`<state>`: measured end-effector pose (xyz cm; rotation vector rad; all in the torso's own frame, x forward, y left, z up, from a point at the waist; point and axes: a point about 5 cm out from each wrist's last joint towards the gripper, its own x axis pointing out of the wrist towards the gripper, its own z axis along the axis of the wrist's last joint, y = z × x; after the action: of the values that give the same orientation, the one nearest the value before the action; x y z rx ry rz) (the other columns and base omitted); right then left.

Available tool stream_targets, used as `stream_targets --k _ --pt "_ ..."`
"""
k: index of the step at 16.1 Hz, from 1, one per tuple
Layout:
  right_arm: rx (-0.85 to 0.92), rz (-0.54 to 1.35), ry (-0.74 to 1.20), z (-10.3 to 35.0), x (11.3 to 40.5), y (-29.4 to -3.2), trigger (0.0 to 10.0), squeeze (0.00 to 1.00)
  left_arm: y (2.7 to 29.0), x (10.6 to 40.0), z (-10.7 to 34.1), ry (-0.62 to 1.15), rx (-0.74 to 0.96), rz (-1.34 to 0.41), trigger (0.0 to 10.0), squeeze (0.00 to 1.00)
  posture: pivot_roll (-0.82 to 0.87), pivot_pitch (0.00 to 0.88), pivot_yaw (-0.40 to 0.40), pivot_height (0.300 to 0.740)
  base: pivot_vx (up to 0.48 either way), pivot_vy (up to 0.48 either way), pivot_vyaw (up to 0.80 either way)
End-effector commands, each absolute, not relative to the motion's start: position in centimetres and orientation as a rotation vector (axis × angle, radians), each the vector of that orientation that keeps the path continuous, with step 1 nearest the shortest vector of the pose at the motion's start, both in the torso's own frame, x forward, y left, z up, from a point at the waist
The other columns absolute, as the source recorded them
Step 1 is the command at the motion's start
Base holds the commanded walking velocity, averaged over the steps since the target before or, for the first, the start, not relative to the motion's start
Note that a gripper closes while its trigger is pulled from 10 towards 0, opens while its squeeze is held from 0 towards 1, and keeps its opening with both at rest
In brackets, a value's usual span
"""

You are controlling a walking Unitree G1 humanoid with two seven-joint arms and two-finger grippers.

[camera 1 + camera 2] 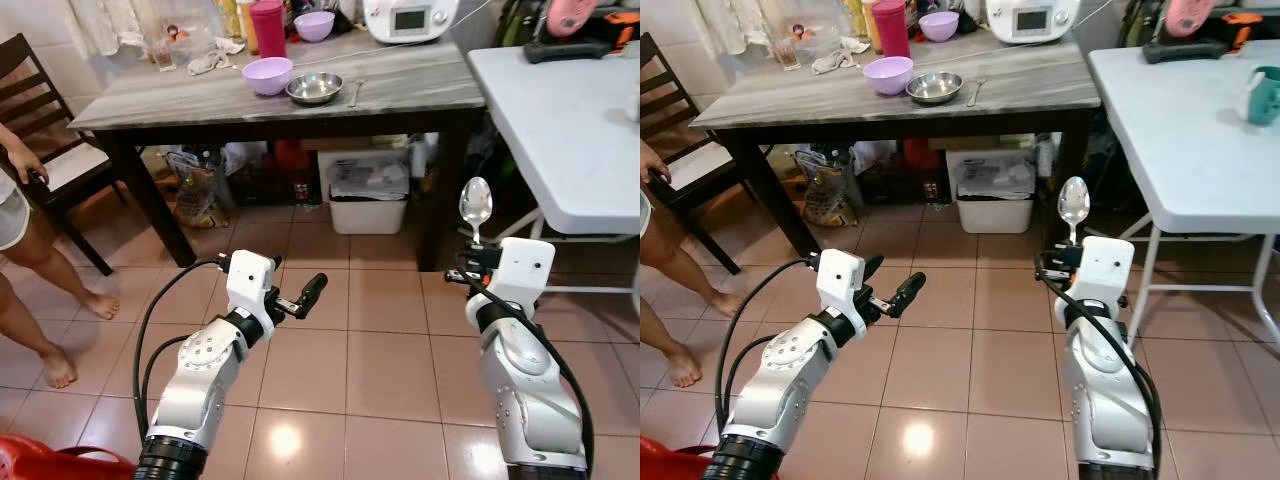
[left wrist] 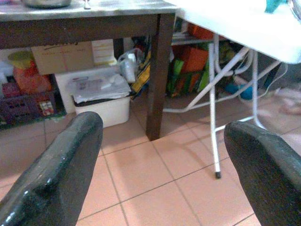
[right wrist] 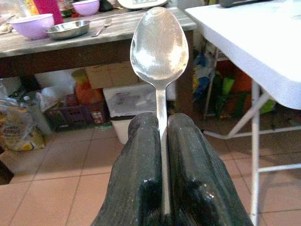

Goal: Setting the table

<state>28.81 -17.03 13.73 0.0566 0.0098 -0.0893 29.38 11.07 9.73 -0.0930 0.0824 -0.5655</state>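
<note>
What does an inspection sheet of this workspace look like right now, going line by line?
Surface: grey table, some way ahead across the tiled floor.
Job's things: spoon; purple bowl, steel bowl on the table.
Clutter: pink tumbler, cloth, white appliance.
Hands: right hand shut on spoon, bowl up; left hand open.
Cables: black cable along left arm.
Surroundings: white folding table, bin, chair, person's legs.

Bowl left of dish on table, bin underneath, folding table right
</note>
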Motion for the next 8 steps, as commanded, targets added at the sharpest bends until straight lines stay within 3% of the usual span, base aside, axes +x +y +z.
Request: stream_targets --k 1,8 --pt "0.051 -0.101 -0.011 14.14 28.77 -17.34 10.0 0.00 10.80 29.51 10.25 0.067 -0.093 -0.583 10.0 0.00 -0.28 0.000 0.118 0.740 0.337 0.000 0.00" --pt "0.043 -0.105 -0.007 14.05 28.61 -17.47 10.0 0.00 10.51 29.42 10.21 0.074 -0.094 -0.597 10.0 0.00 -0.29 0.000 0.118 0.740 0.335 0.000 0.00"
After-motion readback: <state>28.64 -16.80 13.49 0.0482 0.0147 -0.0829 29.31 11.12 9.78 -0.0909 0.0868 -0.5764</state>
